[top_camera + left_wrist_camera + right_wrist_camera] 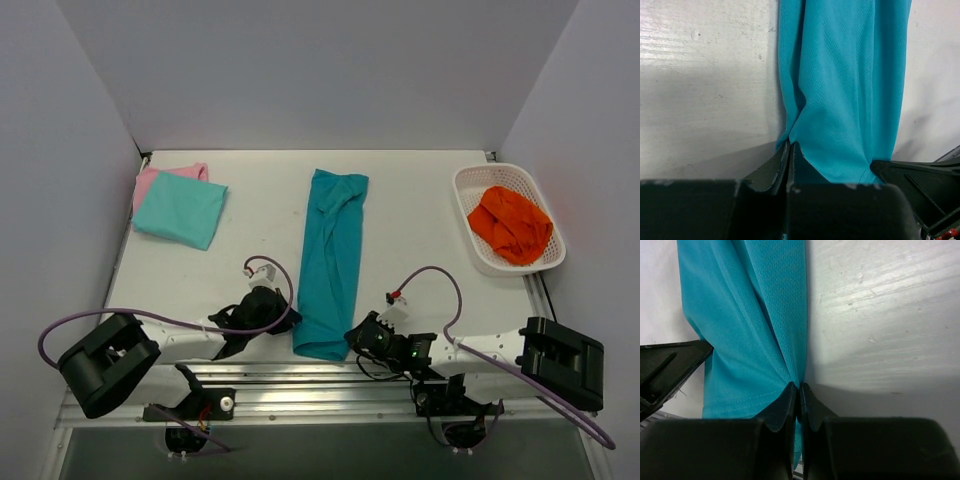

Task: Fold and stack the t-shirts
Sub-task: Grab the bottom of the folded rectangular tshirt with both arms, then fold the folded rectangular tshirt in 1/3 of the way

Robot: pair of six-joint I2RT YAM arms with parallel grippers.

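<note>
We hold the teal shirt (332, 262), a long strip across the desk (430, 240), by its near hem. The left gripper (790, 151) clamps the left corner and the right gripper (799, 390) the right, presumably to fold it over.

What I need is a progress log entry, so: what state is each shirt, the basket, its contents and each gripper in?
teal t-shirt: folded into a long strip, lying flat.
aqua-mint t-shirt: folded, lying on the pink t-shirt.
pink t-shirt: mostly covered.
white lattice basket: upright, holding the orange cloth.
orange cloth: crumpled.
left gripper: shut on the teal t-shirt's near corner.
right gripper: shut on its other near corner.
</note>
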